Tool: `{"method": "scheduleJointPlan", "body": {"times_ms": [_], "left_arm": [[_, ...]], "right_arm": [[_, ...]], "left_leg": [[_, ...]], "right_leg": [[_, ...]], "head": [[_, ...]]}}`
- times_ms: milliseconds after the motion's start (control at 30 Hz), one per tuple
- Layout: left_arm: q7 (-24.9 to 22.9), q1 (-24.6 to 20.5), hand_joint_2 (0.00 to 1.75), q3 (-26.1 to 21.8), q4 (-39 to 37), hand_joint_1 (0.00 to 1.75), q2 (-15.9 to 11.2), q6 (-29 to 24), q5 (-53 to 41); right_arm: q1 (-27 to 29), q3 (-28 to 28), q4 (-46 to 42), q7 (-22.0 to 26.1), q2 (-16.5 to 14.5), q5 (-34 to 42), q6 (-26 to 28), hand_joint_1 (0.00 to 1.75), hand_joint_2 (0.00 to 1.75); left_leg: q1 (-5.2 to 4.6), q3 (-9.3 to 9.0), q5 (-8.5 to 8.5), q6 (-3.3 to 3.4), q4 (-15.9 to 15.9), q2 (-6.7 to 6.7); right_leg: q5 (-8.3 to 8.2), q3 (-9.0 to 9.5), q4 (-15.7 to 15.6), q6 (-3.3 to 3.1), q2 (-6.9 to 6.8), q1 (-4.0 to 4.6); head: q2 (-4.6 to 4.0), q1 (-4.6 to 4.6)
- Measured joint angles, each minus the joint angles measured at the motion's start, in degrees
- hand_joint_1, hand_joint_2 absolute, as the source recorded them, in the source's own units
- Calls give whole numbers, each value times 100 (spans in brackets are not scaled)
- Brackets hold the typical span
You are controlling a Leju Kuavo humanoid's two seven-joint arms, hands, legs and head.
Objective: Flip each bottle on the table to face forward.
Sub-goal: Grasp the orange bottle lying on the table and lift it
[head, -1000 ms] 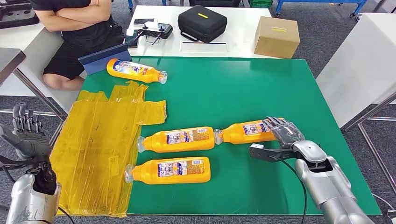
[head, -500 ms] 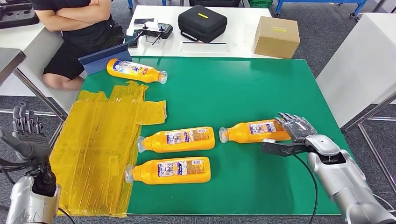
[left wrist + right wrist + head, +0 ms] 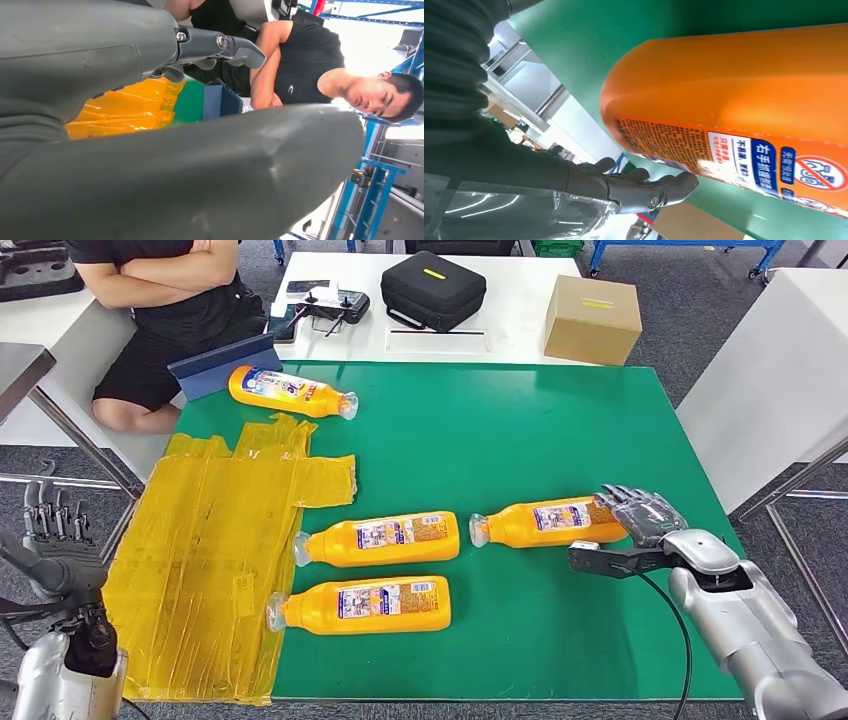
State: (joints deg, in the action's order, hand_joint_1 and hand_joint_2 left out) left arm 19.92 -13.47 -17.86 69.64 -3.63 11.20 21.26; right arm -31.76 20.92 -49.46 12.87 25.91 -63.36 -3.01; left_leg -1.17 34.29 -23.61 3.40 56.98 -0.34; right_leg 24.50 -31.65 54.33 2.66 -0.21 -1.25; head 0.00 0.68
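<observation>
Table [image 3: 560,430]: a green top carrying four orange bottles, all lying flat on their sides, none standing.
Yellow sheet [image 3: 215,540]: crinkled film draped over the table's left part; the caps of two bottles lie at its edge.
Person [image 3: 165,300]: seated past the far left corner with arms folded, not touching anything.
Right bottle [image 3: 545,522]: on its side near the right of the table, cap toward the middle, label up; this is the one being worked on.
Middle bottle [image 3: 385,538]: just left of the right bottle, a small gap between them, label up.
Near bottle [image 3: 365,604]: just in front of the middle one, label up.
Far bottle [image 3: 290,392]: alone near the far left corner, well apart from the others.
Right hand [image 3: 640,525]: at the base end of the right bottle, fingers spread along its far side and thumb reaching along the near side; the wrist view shows the fingers lying loosely beside the bottle, so it appears released rather than clasping.
Left hand [image 3: 55,540]: raised off the table's left edge, fingers apart, holding nothing.
Step in hand: judged to be the turning of the right bottle.
Next move: likely calls for closing fingers and thumb on the base, then rolling it.
</observation>
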Motion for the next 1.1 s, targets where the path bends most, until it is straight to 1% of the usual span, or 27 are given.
{"method": "scheduleJointPlan", "body": {"times_ms": [133, 233, 333, 500, 633, 800, 833, 933, 967, 1100], "left_arm": [[2, 79, 0, -1, 41, 0, -67, 73, 129], [7, 155, 0, -1, 94, 0, -119, 85, 210], [13, 229, 0, 0, 147, 0, -168, 86, 295], [15, 355, 0, 2, 236, 0, -202, 85, 395], [-3, 319, 0, 41, 238, 0, -236, 82, 411], [-8, 169, 0, 152, 182, 0, -272, 69, 415], [-8, 144, 0, 169, 166, 0, -275, 68, 417], [-9, 105, 0, 205, 130, 0, -276, 66, 435], [-9, 100, 0, 215, 124, 0, -278, 64, 444], [-9, 100, 0, 228, 117, 0, -279, 52, 460]], "right_arm": [[-102, 107, 112, 11, -48, 49, -21, 0, 175], [-180, 207, 281, 13, -162, 65, 39, 0, 175], [-298, 319, 529, 16, -331, 62, 163, 0, 175], [-530, 513, 1023, -56, -740, 44, 337, 0, 175], [-656, 595, 1252, -116, -973, 41, 375, 0, 175], [-683, 626, 1389, -153, -1063, 45, 400, 0, 175], [-684, 628, 1415, -163, -1074, 45, 403, 41, 175], [-683, 639, 1485, -204, -1097, 45, 408, 171, 175], [-681, 644, 1508, -220, -1101, 45, 403, 175, 175], [-642, 652, 1568, -294, -1120, 40, 398, 175, 175]], "left_leg": [[0, 0, 0, 0, 0, 0], [1, 0, 0, 0, -1, 3], [3, -1, 0, 0, -2, 6], [5, -4, 1, -1, -2, 5], [5, -10, 1, -1, -1, 5], [5, -20, 0, -1, -2, 10], [5, -23, 0, -1, -2, 11], [5, -32, 0, -1, -2, 15], [5, -35, 0, -1, -2, 17], [5, -49, 0, -2, -3, 33]], "right_leg": [[0, 0, 0, 0, 0, 0], [0, -1, 0, 0, 1, 1], [0, -1, 1, 0, 3, 3], [0, -2, 1, 0, 2, 4], [1, 0, 1, -1, 2, 4], [-4, 8, -1, -8, 4, 4], [-6, 10, -1, -12, 6, 4], [-10, 13, -3, -18, 12, 4], [-11, 14, -3, -19, 14, 4], [-18, 20, -4, -29, 20, 5]], "head": [[0, 1], [0, 1], [0, 1], [0, 1], [0, 1], [0, 3], [0, 3], [0, 2], [0, 2], [0, 1]]}}
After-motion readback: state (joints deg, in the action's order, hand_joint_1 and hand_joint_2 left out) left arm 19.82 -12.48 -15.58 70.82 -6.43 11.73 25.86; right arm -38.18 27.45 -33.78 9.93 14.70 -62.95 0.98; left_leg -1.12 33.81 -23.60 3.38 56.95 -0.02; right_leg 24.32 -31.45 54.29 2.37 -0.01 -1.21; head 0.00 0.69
